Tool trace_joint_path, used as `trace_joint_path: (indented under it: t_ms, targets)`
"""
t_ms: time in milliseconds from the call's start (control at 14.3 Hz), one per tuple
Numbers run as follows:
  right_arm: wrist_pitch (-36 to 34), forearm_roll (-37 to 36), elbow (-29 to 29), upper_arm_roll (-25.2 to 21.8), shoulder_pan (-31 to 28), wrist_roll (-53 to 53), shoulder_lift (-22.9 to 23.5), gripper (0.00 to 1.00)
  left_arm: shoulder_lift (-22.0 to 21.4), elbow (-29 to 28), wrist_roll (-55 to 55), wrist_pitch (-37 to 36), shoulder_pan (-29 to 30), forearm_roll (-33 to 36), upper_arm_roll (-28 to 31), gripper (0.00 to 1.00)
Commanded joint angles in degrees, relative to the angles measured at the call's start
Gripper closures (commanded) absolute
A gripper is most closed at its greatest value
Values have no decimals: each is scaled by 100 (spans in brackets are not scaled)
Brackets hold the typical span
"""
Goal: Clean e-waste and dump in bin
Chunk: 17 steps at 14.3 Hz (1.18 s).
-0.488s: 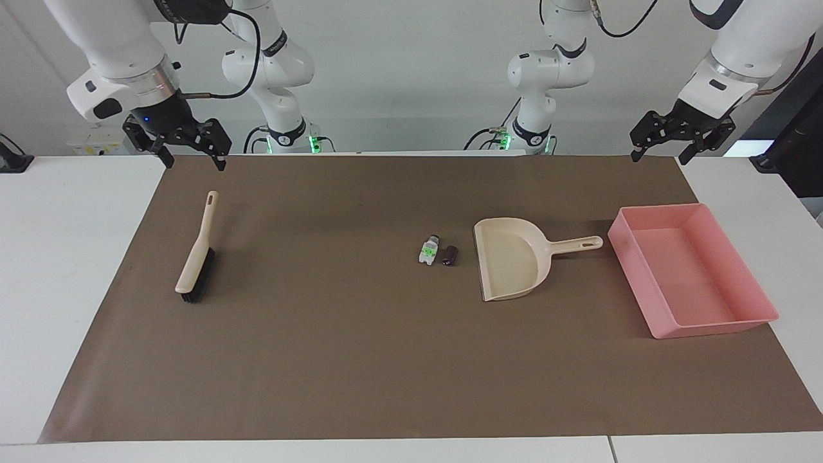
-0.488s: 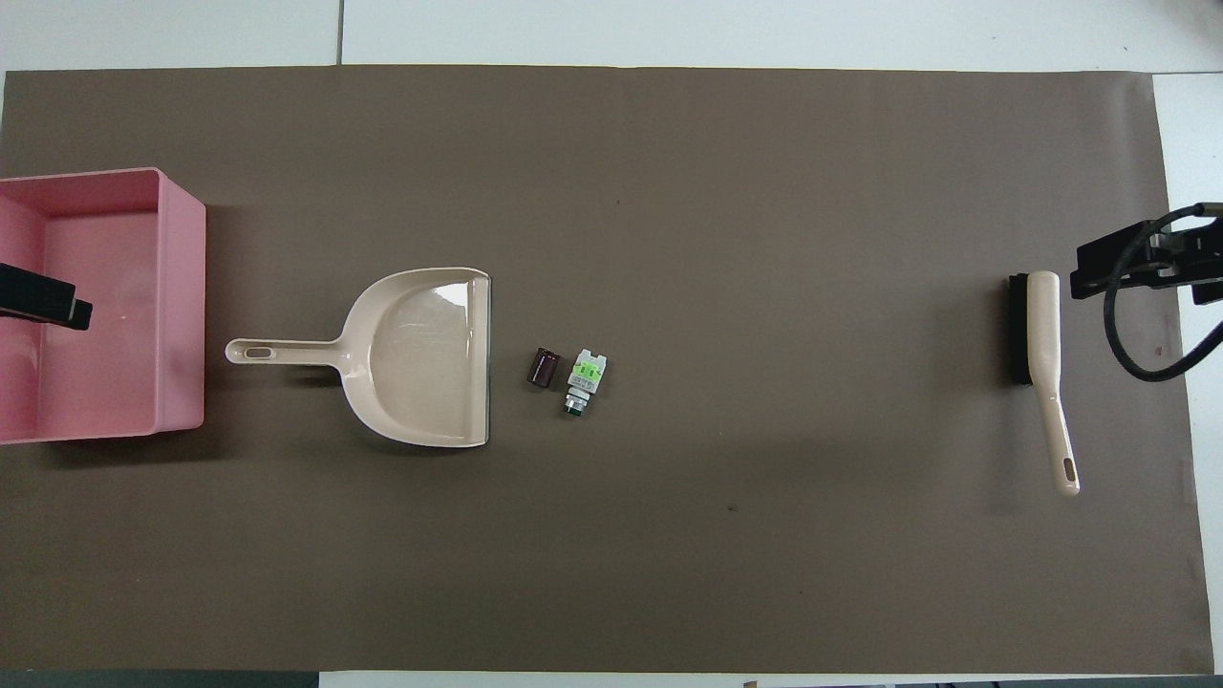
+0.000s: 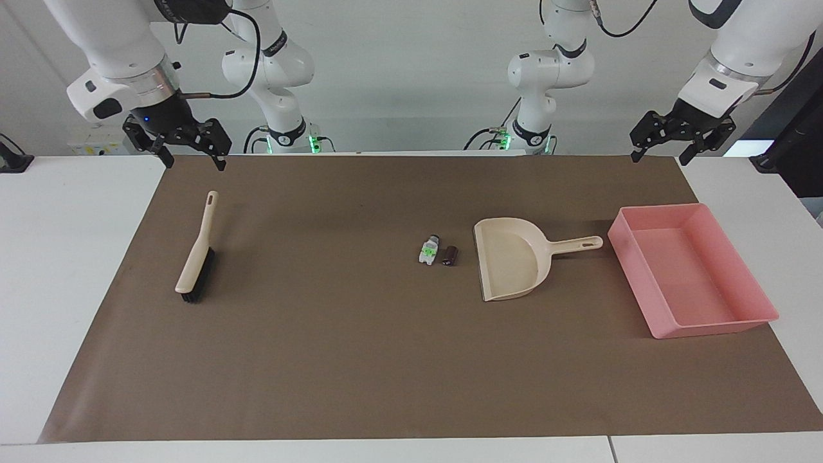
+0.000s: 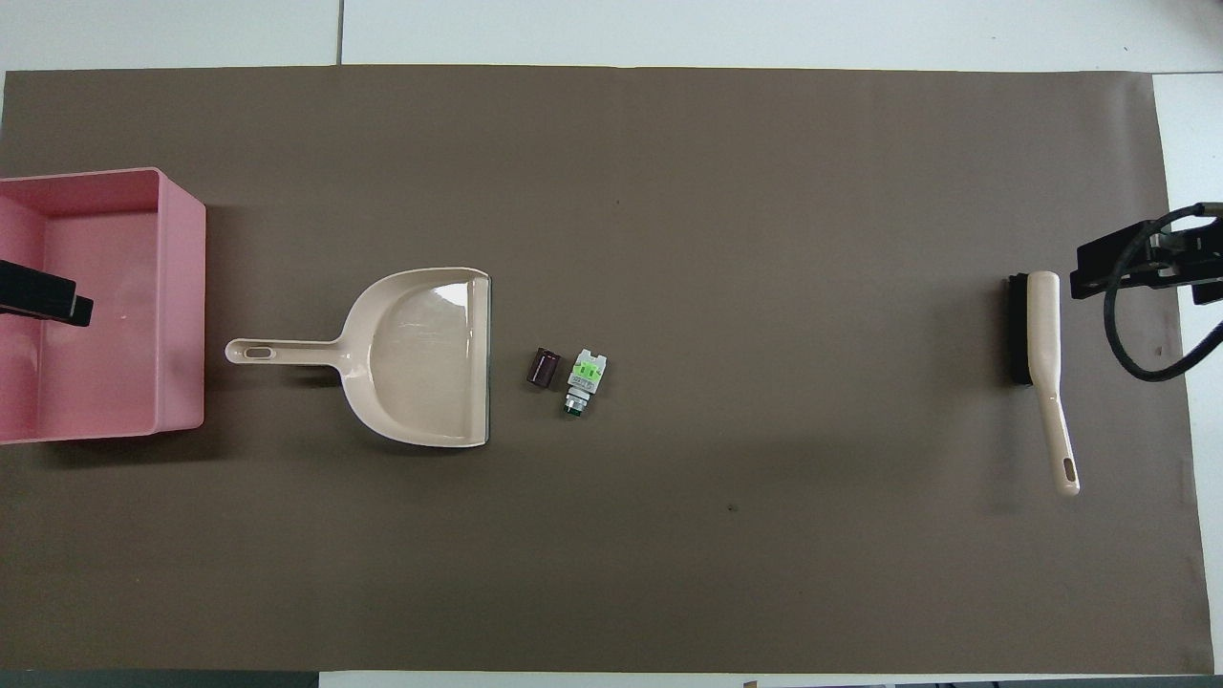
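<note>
The e-waste lies mid-mat as two small pieces side by side: a white-and-green component (image 3: pixel 427 251) (image 4: pixel 583 375) and a dark cylinder (image 3: pixel 451 255) (image 4: pixel 544 368). They rest just off the mouth of the beige dustpan (image 3: pixel 511 267) (image 4: pixel 420 354). The pink bin (image 3: pixel 714 325) (image 4: pixel 191 306) stands at the left arm's end of the table, holding nothing. My left gripper (image 3: pixel 660 157) (image 4: pixel 48 301) hangs open and high over the bin's edge. At the other end my right gripper (image 3: pixel 195 162) (image 4: pixel 1137 258) is open in the air, beside the brush's place.
A beige brush with black bristles (image 3: pixel 196 257) (image 4: pixel 1041 354) lies at the right arm's end of the brown mat (image 3: pixel 360 360). The dustpan's handle (image 3: pixel 575 244) points toward the bin. White table shows around the mat.
</note>
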Motion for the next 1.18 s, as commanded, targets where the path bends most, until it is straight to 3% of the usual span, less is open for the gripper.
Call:
trace_joint_path:
  t_ms: [0,348,488,767,906,1115]
  targets:
    - [22,85,54,15,-14,39,41,1,-122,-136,-101,75,-26,41,-8,1]
    - [40,94,-69,24,-5,4,-12,1,-131,-145,-110,31,-26,41,-8,2]
    - [318,103,-454,6,-75,4,-160,1,-122,-153,-75,-48,-34,41,-17,2]
    - [1979,94,-2789,-38,-408,-205,-1038,1,-87,-153,240,39,-201,50,-17,2]
    - [2402,94,-3407,-47,-794,-942,-1049,1,-61,-241,460,74,-376,50,-26,3]
    - [3429,103,-4434,-47,-1313,-1095,-987,1,-70,-583,880,381,-439,50,-26,3]
